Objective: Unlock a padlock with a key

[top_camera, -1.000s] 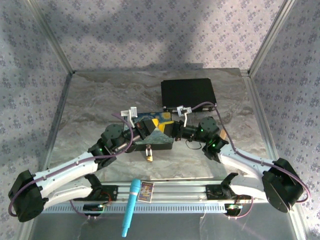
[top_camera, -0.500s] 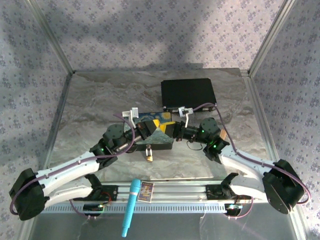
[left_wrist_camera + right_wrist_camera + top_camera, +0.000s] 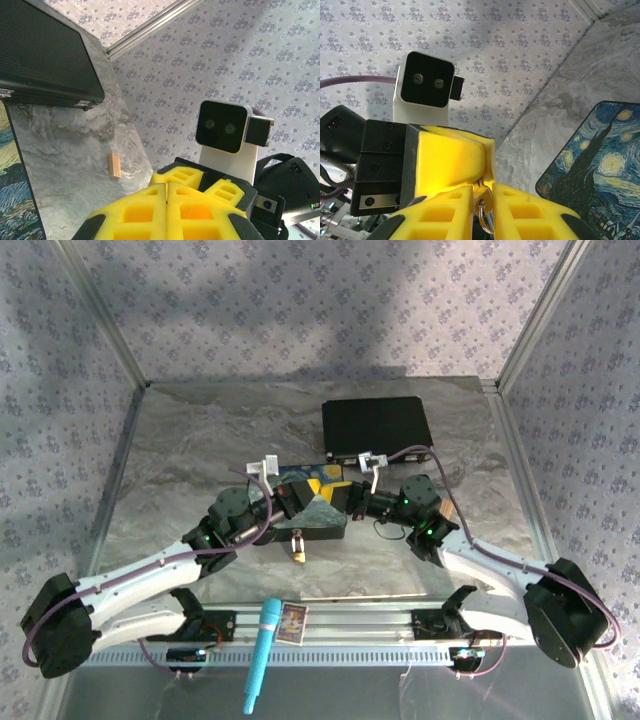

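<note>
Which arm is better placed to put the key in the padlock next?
Right, probably: the key sits between the right gripper's fingers, while the left gripper is pressed shut.

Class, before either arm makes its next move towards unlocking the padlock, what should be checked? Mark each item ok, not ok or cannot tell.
1. The right hand pinches the small silvery key on its ring: ok.
2. The left hand is closed; gripping the key too: cannot tell.
3. The tiny brass-yellow padlock is in sight at the near edge of the starry-night painted box: ok.
4. Keyhole facing: cannot tell.
5. Key lined up with padlock: not ok; both hands are over the box, apart from it.
</note>
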